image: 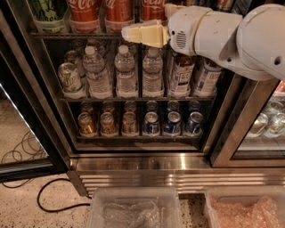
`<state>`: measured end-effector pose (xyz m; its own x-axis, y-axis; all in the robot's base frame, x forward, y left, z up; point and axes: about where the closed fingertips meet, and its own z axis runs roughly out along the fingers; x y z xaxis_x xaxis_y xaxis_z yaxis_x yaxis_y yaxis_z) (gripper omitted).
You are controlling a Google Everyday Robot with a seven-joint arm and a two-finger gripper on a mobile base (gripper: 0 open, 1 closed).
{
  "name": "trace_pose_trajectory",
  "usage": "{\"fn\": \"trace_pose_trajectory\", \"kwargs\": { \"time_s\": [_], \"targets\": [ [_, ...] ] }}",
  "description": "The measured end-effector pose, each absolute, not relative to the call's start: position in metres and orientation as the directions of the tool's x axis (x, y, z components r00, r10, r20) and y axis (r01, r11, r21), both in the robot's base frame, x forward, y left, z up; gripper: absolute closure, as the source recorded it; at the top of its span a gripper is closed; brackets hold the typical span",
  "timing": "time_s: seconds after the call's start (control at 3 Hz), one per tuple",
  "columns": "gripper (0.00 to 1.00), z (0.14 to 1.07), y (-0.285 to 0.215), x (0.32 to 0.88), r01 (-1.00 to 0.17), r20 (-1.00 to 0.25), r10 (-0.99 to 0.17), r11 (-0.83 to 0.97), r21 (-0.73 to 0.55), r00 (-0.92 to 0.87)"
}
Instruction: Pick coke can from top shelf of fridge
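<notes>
Three red coke cans point(118, 11) stand in a row on the top shelf point(75, 34), a dark wire rack at the top of the view; only their lower halves show. A green-and-white can point(46, 13) stands at their left. My gripper point(133, 32), cream-coloured on a white arm point(222, 35), reaches in from the right. It hovers at the front edge of the top shelf, just below the middle and right coke cans, and holds nothing that shows. The fridge has a black frame and a ribbed steel base point(178, 178).
Water bottles point(125, 73) fill the middle rack, with small gold and blue cans point(151, 122) on the rack below. The open fridge door point(26, 133) stands at the left and a black cable point(49, 196) lies on the floor. Two clear plastic bins point(133, 209) sit in front. A second cooler point(267, 120) is at the right.
</notes>
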<state>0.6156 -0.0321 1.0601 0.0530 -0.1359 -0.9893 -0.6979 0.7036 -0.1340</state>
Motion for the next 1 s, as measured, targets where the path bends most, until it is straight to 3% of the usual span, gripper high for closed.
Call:
{"fn": "trace_pose_trajectory", "kwargs": {
  "time_s": [0.67,1.0],
  "targets": [
    [0.00,1.054,-0.049,0.636,-0.685,-0.980,-0.192,0.705,-0.181,0.061],
    [0.17,1.052,-0.067,0.648,-0.645,-0.976,-0.212,0.739,-0.194,0.051]
  ]
}}
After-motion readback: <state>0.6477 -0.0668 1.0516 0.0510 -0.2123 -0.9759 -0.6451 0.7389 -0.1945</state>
